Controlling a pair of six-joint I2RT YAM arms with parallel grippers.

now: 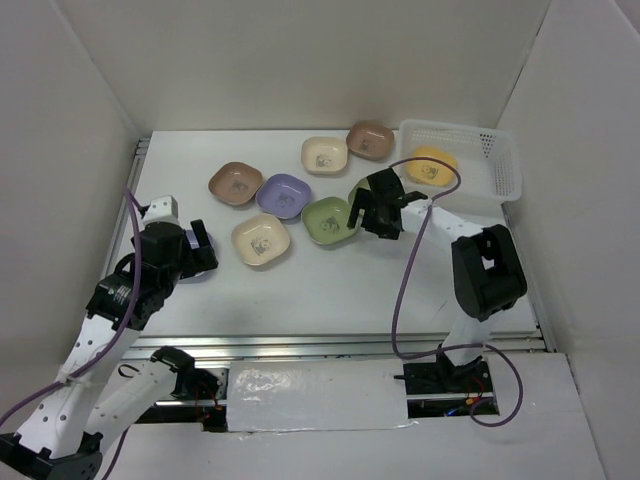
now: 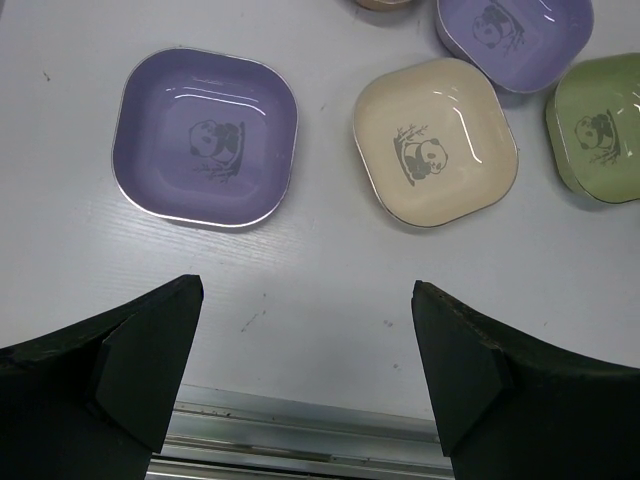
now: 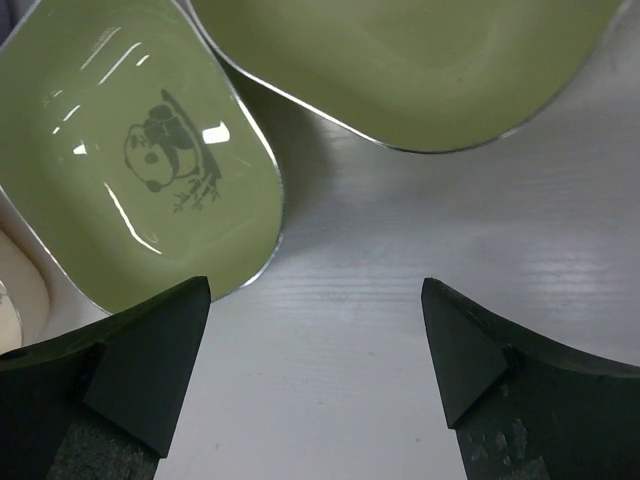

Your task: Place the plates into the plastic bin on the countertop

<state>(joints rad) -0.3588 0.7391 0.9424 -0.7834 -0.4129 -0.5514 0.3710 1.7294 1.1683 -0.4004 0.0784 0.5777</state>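
The right gripper (image 3: pixel 315 330) hangs over bare countertop (image 3: pixel 380 330), its jaws spread wide and holding nothing. It sits between a green plate (image 3: pixel 130 170) with a dark panda print by its left finger and a second green plate (image 3: pixel 420 60) just beyond. The left gripper (image 2: pixel 305 340) is also wide open and empty, above the metal rail (image 2: pixel 300 425), facing a lilac plate (image 2: pixel 205 138) and a cream plate (image 2: pixel 435 140), both panda-printed. The plastic bin (image 1: pixel 505 165) stands at the far right corner with an orange plate (image 1: pixel 430 166) inside; a brown plate (image 1: pixel 371 139) lies just left of it
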